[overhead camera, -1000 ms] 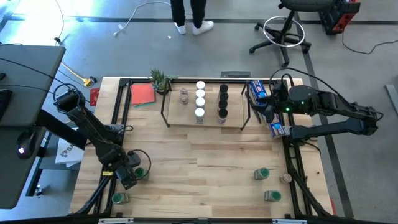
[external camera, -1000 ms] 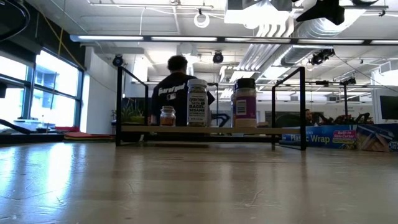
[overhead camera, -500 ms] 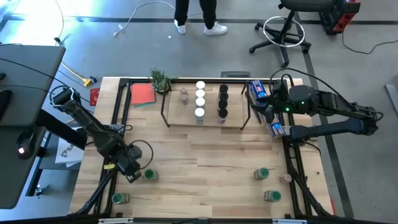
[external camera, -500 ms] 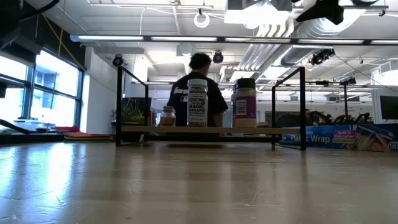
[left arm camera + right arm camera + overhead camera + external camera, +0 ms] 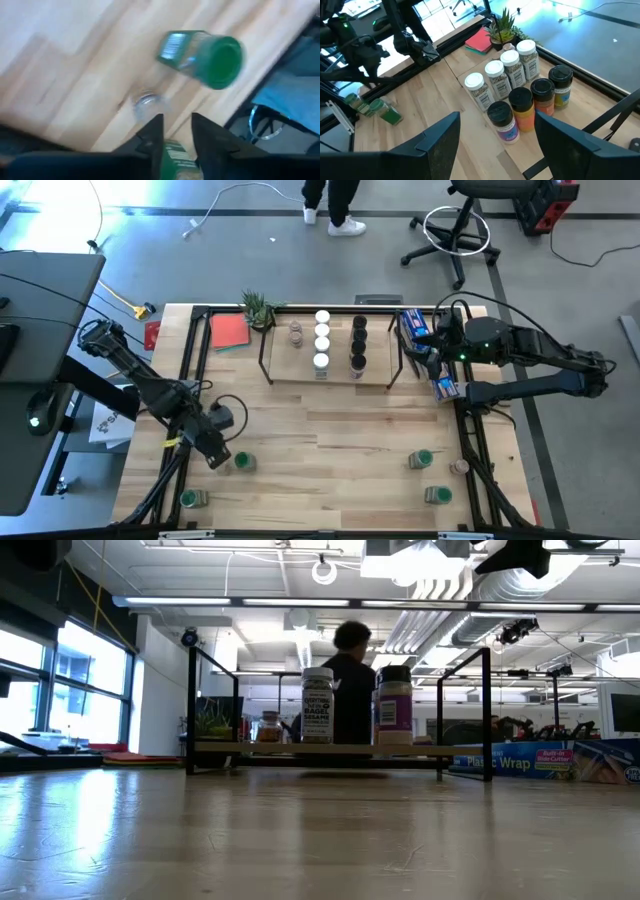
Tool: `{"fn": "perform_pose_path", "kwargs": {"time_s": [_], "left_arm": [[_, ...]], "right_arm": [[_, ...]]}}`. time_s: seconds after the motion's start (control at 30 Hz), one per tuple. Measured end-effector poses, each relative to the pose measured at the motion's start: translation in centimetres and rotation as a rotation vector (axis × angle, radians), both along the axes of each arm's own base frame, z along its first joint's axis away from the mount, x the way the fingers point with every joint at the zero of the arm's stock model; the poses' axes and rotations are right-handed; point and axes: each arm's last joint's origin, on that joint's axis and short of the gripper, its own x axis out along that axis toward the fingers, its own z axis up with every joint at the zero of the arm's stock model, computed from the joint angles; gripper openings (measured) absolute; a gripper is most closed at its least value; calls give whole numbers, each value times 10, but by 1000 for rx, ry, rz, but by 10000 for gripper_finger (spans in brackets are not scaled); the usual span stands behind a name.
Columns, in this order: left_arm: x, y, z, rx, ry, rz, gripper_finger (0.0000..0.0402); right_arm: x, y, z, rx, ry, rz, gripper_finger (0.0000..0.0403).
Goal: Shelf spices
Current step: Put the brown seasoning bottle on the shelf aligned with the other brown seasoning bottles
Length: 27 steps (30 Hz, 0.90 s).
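The shelf (image 5: 325, 375) stands at the table's far middle, with white-lidded spices (image 5: 322, 338) and black-lidded spices (image 5: 358, 340) upright on it, seen also in the right wrist view (image 5: 512, 62). Near the left front, a green-lidded jar (image 5: 243, 463) lies on the table beside my left gripper (image 5: 218, 455). That gripper is open a little and raised. In the left wrist view the jar (image 5: 175, 157) shows above the fingers of my left gripper (image 5: 176, 125). Another green-lidded jar (image 5: 190, 498) (image 5: 205, 55) stands upright by the near-left edge. My right gripper (image 5: 497, 142) is open, high beside the shelf's right end.
Two green-lidded jars (image 5: 420, 459) (image 5: 437, 495) and a brown-lidded one (image 5: 459, 467) lie near the right front. A long blue box (image 5: 447, 388) lies under my right arm. A potted plant (image 5: 258, 308) and a red pad (image 5: 229, 332) sit left of the shelf. A person (image 5: 350, 680) passes behind.
My left gripper has risen and gone a little toward the table's far and right sides. The green-lidded jar that lay at its fingers has shifted slightly toward the right edge and stays on the table. The person behind the table has walked to the right.
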Motion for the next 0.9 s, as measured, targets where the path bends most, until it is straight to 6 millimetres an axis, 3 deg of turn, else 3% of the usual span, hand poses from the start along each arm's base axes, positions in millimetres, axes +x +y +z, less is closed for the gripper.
{"fn": "perform_pose_path", "kwargs": {"time_s": [0.3, 0.47, 0.6, 0.9], "left_arm": [[4, -16, -25, 46, 99, -197, 222], [2, -21, -39, 144, 78, -384, 251], [-4, -23, -47, 203, 56, -529, 271], [-10, -37, -49, 177, -31, -614, 298]], "right_arm": [[1, 3, 0, 125, -27, 51, 249], [3, 2, -1, 257, -75, -90, 249], [11, 1, 1, 227, -119, -175, 249], [39, 0, -2, 214, -153, -205, 249]]}}
